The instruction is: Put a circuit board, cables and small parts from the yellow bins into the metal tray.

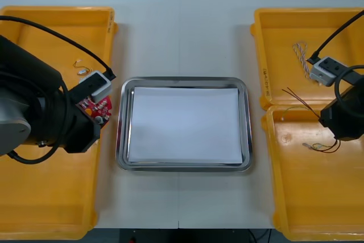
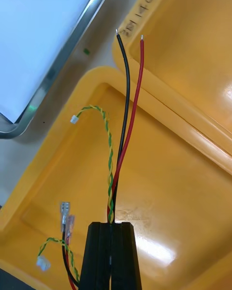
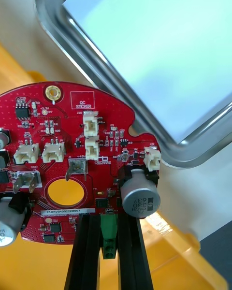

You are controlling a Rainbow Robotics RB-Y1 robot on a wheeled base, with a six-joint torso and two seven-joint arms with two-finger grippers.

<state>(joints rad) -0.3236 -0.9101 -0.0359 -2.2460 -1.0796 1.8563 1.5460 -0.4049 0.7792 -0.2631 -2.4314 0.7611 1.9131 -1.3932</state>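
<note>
My left gripper [image 3: 108, 218] is shut on the green connector at the edge of a round red circuit board [image 3: 72, 150]. In the front view the board [image 1: 96, 108] hangs at the inner edge of the left yellow bins, just left of the metal tray [image 1: 121, 123], which is white inside. My right gripper [image 2: 111, 226] is shut on a cable bundle [image 2: 126, 106] of red, black and twisted yellow-green wires. It holds them over the near right bin [image 1: 307, 197], where the wires [image 1: 298, 98] fan out toward the tray.
A twisted pale cable [image 1: 301, 55] lies in the far right bin [image 1: 284, 27]. Small metal parts [image 1: 82, 71] lie in the far left bin [image 1: 34, 21]. The near left bin [image 1: 45, 197] sits under my left arm. The tray rim [image 3: 111, 87] runs close beside the board.
</note>
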